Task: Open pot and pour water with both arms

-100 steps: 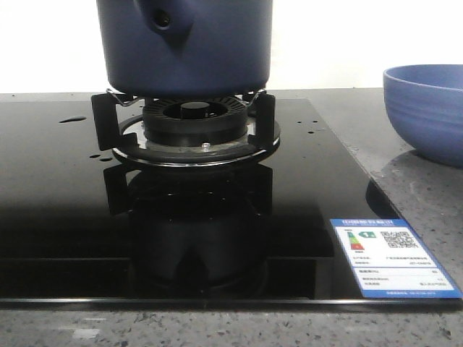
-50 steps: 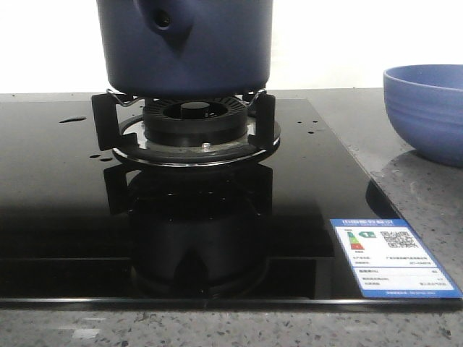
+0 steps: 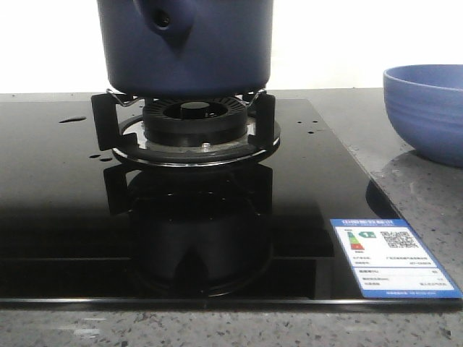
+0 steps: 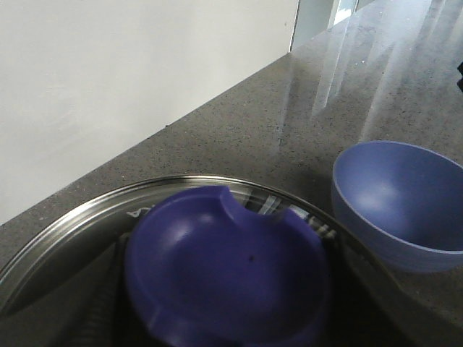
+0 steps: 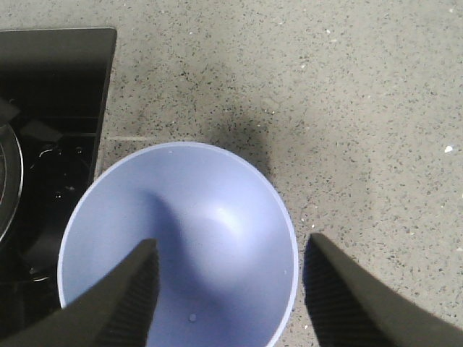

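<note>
The navy pot [image 3: 210, 50] stands on the burner grate [image 3: 105, 119], its handle stub [image 3: 165, 18] facing me. Its top is out of the front view. In the left wrist view the glass lid [image 4: 87, 210] with a steel rim carries a dark blue knob [image 4: 228, 267]. My left gripper [image 4: 228, 289] straddles this knob, with dark fingers [image 4: 98, 311] close on both sides; whether they press on it is not clear. My right gripper [image 5: 230, 249] is open and empty above the light blue bowl [image 5: 181, 238]. Water shows as small drops [image 3: 72, 119] on the hob.
The light blue bowl [image 3: 427, 108] sits on the grey stone counter to the right of the black glass hob [image 3: 58, 217], also seen in the left wrist view [image 4: 401, 202]. An energy label [image 3: 391, 253] is stuck on the hob's front right corner. A white wall stands behind.
</note>
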